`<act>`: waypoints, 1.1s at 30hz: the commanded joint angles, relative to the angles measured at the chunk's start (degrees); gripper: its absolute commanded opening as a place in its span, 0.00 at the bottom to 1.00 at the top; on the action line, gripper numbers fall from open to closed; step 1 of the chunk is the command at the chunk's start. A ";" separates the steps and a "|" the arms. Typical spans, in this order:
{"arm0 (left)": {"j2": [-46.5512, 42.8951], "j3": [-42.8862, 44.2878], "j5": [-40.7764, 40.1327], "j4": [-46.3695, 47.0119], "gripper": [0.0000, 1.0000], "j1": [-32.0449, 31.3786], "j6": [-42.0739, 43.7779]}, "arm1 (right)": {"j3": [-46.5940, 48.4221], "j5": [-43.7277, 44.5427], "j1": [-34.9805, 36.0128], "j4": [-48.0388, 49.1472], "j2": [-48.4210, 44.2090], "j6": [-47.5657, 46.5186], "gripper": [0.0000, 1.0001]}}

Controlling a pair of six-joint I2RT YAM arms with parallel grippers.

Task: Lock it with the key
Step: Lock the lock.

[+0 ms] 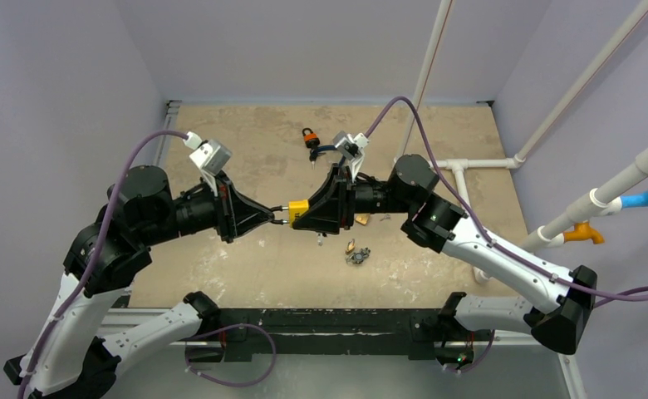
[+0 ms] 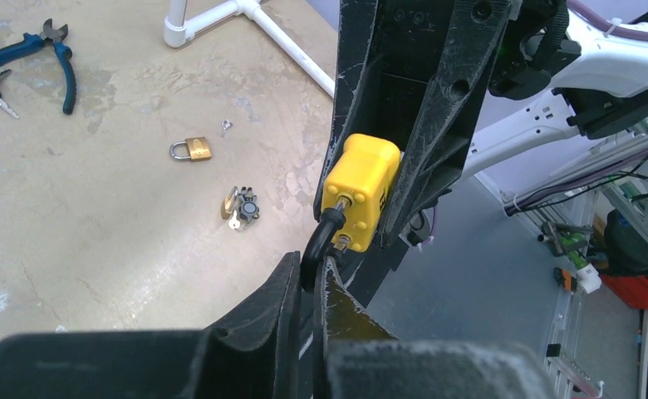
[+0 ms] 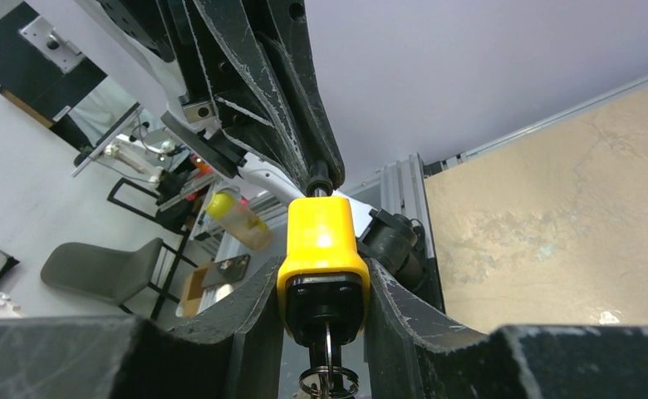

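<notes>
**Beige table below, one lock shared by two arms: where the hold could fail**

Scuffed beige tabletop [image 1: 246,266] lies under the yellow padlock [image 1: 298,207], which is held in the air where the two arms meet. The right gripper [image 3: 324,291] is clenched on the padlock's body, one finger on each flank. The left gripper [image 2: 308,281] is pinched on the black shackle [image 2: 316,245] at the end of the padlock facing the left arm. At the padlock's other end, the key [image 3: 327,342] sits in the keyway with its ring [image 3: 327,384] dangling. Whether both shackle legs are fully seated in the padlock I cannot tell.

The main risk, as I judge it, is that two stiff arms share one small object. A push on the shackle that is slightly off the padlock's axis would bind the leg at its hole. It could also lever the smooth body out of the right fingers.

Neither gripper is free to turn the key, so one must let go. If the left lets go too soon, an unseated shackle may swing away from the padlock. If the right lets go, the padlock would dangle and swing.

Only the keyway holds the key, so a jolt could shake it loose. It would land beneath the padlock, near the brass padlock [image 2: 192,150] and the small lock with keys [image 2: 239,206], and be easy to confuse with those keys.
</notes>
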 commanded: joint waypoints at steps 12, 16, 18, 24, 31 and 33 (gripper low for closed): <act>5.27 -2.66 4.21 12.87 0.00 -3.17 -7.00 | 7.44 7.27 4.49 -4.03 3.68 -9.52 0.00; 6.96 -2.03 3.95 14.04 0.00 -3.89 -7.24 | 8.03 8.64 5.73 -5.53 4.65 -10.78 0.00; 7.31 -1.76 3.61 14.62 0.00 -4.00 -7.51 | 7.90 8.99 5.88 -5.80 4.86 -11.02 0.00; 8.61 -0.91 5.45 16.96 0.00 -4.67 -8.90 | 7.67 10.22 5.91 -6.64 5.20 -11.78 0.00; 9.61 0.58 4.56 17.26 0.00 -7.03 -9.10 | 7.90 9.63 6.00 -6.37 6.34 -11.61 0.00; 9.74 1.09 4.34 17.48 0.00 -7.31 -9.10 | 7.89 9.58 6.09 -6.27 6.50 -11.61 0.00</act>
